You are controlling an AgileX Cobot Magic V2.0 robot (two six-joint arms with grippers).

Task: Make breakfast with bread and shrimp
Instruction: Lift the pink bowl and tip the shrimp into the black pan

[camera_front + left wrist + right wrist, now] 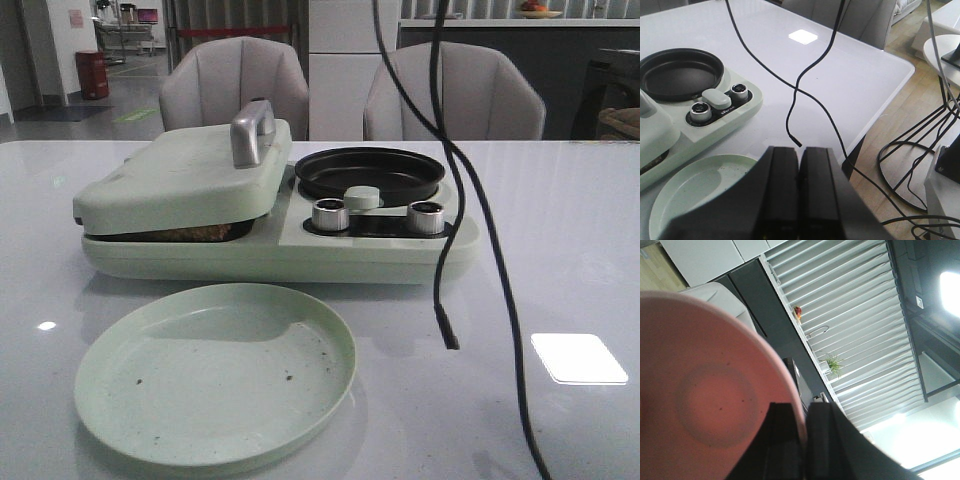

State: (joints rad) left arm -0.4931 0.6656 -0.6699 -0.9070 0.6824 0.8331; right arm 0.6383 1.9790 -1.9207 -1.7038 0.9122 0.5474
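Note:
The pale green breakfast maker (270, 250) stands mid-table with its lid (180, 180) down. A brown strip, likely bread (195, 234), shows in the gap under the lid. Its round black pan (370, 175) holds nothing, and the shrimp is out of view. My left gripper (799, 151) is almost shut, likely on something small, hovering above the near rim of the green plate (695, 185). My right gripper (805, 407) is shut on the rim of a pink plate (700, 390), seen from below against the room's ceiling. Neither gripper appears in the front view.
The green plate (215, 370) lies in front of the machine, with only dark crumbs on it. Two black cables (440, 200) dangle over the table's right half, one end (450, 340) near the surface. The table's corner edge (890, 95) is near. Two chairs (235, 90) stand behind.

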